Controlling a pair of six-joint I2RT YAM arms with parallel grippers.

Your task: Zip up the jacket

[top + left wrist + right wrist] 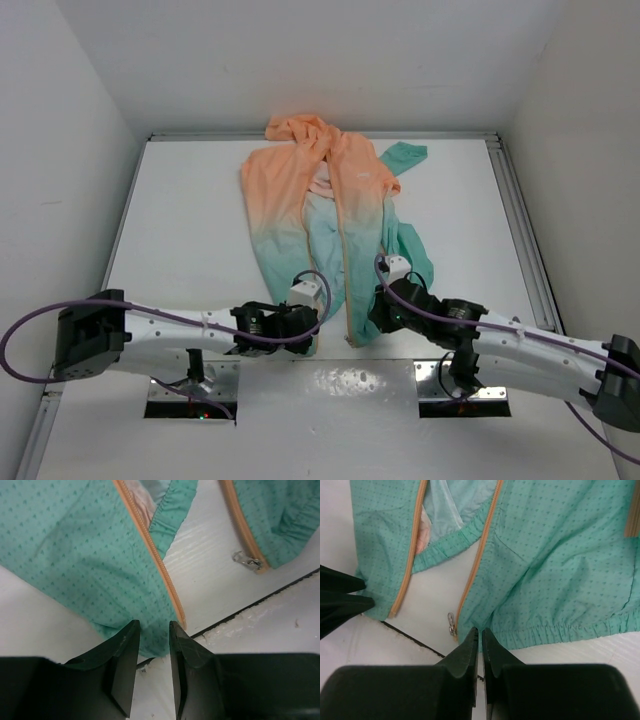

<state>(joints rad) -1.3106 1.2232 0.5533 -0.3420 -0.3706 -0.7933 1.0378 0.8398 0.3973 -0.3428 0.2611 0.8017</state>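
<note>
The jacket (300, 190) lies flat and unzipped on the white table, with its peach hood far and its teal hem near. My left gripper (305, 335) (153, 627) is open over the hem corner of the left front panel (75, 545); nothing is between its fingers. The orange zipper tape (155, 560) ends just ahead of its right finger. My right gripper (375, 322) (480, 630) is shut to a thin slit at the elastic hem of the right panel (560, 570) and holds nothing. The metal zipper pull (451, 623) (246, 558) lies just left of its tips.
A dark seam (250, 607) (415, 637) runs across the table just under the hem. White walls enclose the table on three sides, with a metal rail (520, 230) along the right. Both arm bases stand on shiny plates (465, 385) at the near edge.
</note>
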